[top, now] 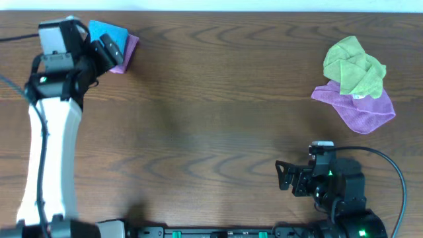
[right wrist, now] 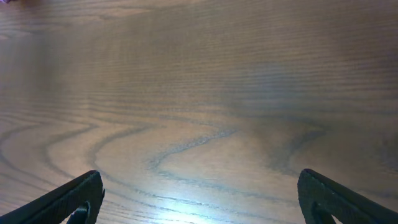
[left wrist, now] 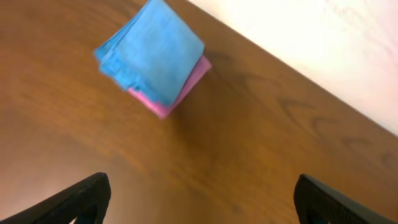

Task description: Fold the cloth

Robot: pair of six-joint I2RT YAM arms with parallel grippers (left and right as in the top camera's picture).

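Observation:
A folded blue cloth [top: 106, 32] lies on a folded pink cloth [top: 128, 54] at the table's far left. Both show in the left wrist view, blue [left wrist: 152, 50] on pink [left wrist: 186, 87]. My left gripper [top: 111, 51] is open and empty just beside that stack; its fingertips [left wrist: 202, 199] are spread wide above bare wood. A crumpled green cloth [top: 353, 65] rests on a crumpled purple cloth [top: 360, 109] at the far right. My right gripper [top: 285, 177] is open and empty near the front edge, fingers [right wrist: 199, 196] over bare wood.
The brown wooden table [top: 211, 119] spans the view. A white wall edge [left wrist: 323, 37] runs behind the table's far side. The right arm's base and cable [top: 390, 165] sit at the front right.

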